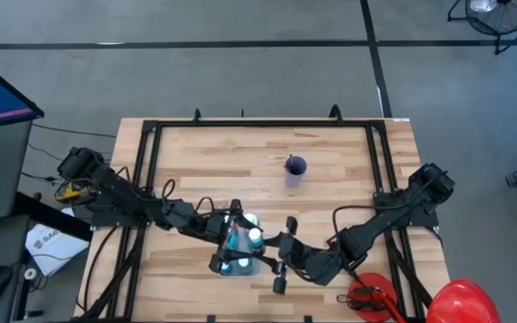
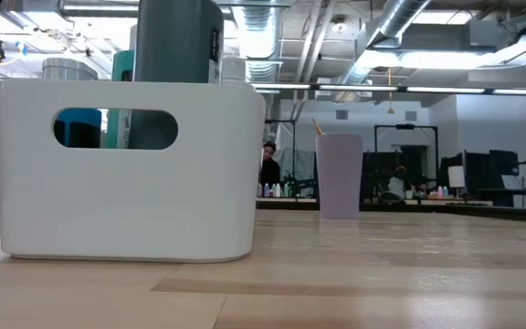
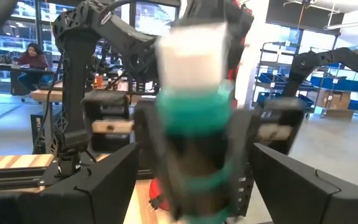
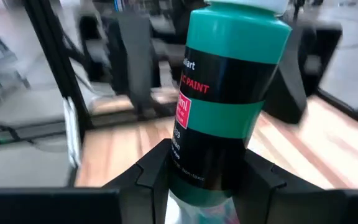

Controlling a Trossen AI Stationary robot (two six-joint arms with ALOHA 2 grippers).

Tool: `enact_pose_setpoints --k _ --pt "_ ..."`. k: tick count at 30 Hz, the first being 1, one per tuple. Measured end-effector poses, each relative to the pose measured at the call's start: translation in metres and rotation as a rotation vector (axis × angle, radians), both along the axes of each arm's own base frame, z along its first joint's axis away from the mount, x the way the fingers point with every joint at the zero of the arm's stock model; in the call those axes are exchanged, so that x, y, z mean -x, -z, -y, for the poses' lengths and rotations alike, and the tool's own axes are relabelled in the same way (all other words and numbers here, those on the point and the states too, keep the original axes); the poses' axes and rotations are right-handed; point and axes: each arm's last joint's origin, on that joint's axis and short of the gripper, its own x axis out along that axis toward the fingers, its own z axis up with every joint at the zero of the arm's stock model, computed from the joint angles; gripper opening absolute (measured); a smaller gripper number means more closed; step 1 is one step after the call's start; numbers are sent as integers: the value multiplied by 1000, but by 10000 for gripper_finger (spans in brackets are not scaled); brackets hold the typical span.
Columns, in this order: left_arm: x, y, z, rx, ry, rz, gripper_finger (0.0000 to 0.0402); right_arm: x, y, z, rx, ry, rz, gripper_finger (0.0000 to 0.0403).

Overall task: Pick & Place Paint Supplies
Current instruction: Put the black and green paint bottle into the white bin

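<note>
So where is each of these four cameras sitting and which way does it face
High view: overhead, straight down on the table; both arms show.
Low view: at tabletop height, level past the white bin and purple cup; no arm shows.
Left wrist view: on the left arm, facing the teal bottle between open fingers.
Right wrist view: on the right arm; the right pincer grips that bottle.
Both wrist views share the bottle.
</note>
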Motion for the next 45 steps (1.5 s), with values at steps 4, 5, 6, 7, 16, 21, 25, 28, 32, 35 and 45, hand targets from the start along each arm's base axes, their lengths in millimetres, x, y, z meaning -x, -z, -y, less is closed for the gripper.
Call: enact_pose_setpoints --k 4,5,6,7,16,21,25,28,32,35,45 --pt "0 0 1 0 3 0 296 -4 -1 0 11 -10 25 123" --pt "0 0 1 0 4 0 296 -5 -2 0 6 -17 33 123" --pt "0 0 1 0 4 0 296 -6 -3 1 1 -17 40 123" --pt "1 0 1 1 4 1 296 -6 -4 2 0 -15 42 123" --pt "1 -1 1 6 4 8 296 -9 -2 6 -22 -13 33 123" --pt "1 -1 1 8 2 8 296 -10 -2 6 -46 -37 28 123" --pt "1 -1 1 6 -1 8 296 -12 2 7 -42 -33 22 123" --pt "1 -1 1 6 -2 8 296 -17 5 9 -49 -21 24 123" --pt "1 -1 1 9 -4 7 273 -23 16 11 -38 -6 -4 123" --pt "1 -1 1 9 -5 7 240 -25 14 14 -43 4 6 123" --pt "1 0 1 7 -3 -2 140 -24 8 11 8 11 51 123"
